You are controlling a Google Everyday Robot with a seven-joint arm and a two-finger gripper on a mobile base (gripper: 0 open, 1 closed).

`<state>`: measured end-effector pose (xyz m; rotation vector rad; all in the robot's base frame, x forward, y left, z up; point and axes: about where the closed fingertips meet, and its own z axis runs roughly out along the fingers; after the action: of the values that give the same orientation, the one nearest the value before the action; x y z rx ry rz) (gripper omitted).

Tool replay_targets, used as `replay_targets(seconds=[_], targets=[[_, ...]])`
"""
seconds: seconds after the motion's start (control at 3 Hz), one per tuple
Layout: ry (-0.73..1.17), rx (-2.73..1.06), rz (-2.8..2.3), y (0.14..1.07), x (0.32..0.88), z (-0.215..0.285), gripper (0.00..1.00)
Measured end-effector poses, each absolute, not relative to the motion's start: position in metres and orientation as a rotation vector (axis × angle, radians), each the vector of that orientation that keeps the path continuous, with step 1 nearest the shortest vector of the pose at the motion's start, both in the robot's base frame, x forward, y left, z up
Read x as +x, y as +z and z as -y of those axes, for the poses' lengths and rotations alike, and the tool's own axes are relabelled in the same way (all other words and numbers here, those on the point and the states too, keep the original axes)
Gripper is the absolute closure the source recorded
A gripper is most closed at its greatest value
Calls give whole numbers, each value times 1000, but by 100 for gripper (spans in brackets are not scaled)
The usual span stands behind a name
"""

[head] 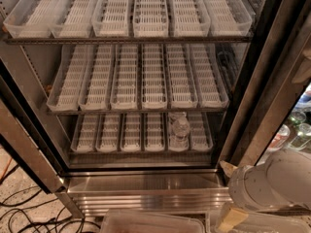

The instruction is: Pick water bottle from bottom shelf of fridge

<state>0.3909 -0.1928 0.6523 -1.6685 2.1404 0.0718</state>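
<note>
FRIDGE OPEN, BOTTLE WAITING: The water bottle [180, 130] sits untouched in the fifth lane from the left of the bottom shelf [121, 135] inside the fridge [252, 86]. My gripper [233, 198] hangs low at the right, outside the door frame and well apart from the bottle; it is open. The whole job is left, by my reckoning: reach in, grasp, lift out. The middle shelf [141, 89] overhangs the bottle, and the steel sill [146, 188] lies between us. Cables [24, 212] trail on the floor at left.
</note>
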Motion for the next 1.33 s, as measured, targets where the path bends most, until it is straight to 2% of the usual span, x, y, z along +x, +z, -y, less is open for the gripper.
replay_targets(seconds=[0.33,0.67,1.33], targets=[[165,-1651,-2081,653,401,180,0],[349,-1576,-1916,661,430,145,0],[573,-1427,-1640,697,464,92,0]])
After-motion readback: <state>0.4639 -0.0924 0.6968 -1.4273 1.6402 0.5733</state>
